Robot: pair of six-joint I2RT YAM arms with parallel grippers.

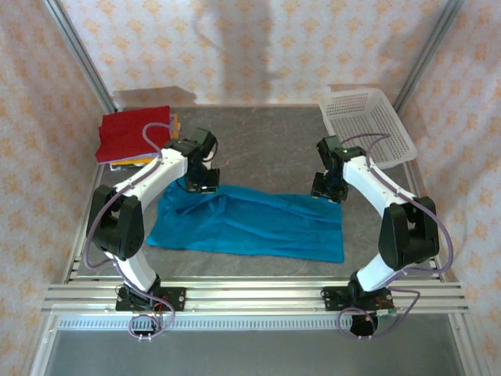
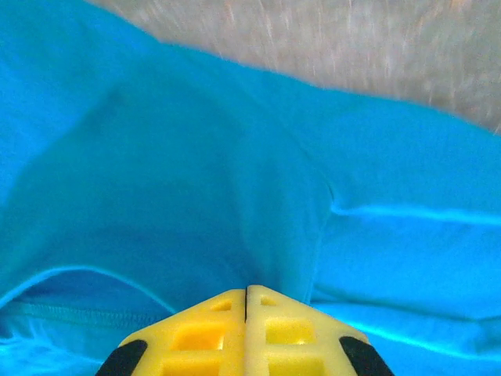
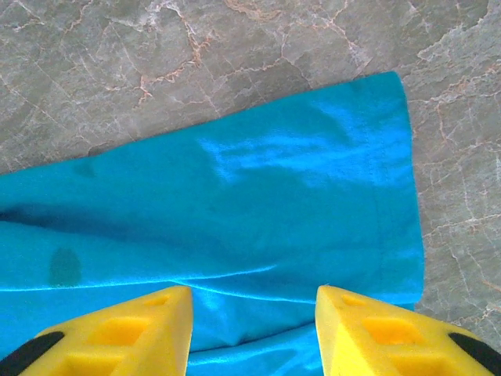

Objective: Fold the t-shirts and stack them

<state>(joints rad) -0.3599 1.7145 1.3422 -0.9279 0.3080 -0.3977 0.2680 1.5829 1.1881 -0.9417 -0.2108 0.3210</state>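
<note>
A teal t-shirt (image 1: pixel 250 223) lies flat across the middle of the grey surface (image 1: pixel 266 141), with its long axis running from about 9 o'clock to 4 o'clock and a stitched hem at the right-hand end. The left pincer (image 2: pixel 246 333) is shut on nothing above the shirt's 10 o'clock edge, while the right pincer (image 3: pixel 254 329) hangs half-open over the 3 o'clock end, gripping nothing. If only the left side lifts, the thin pinch may slip, or the shirt may drag and bunch instead of folding squarely.
</note>
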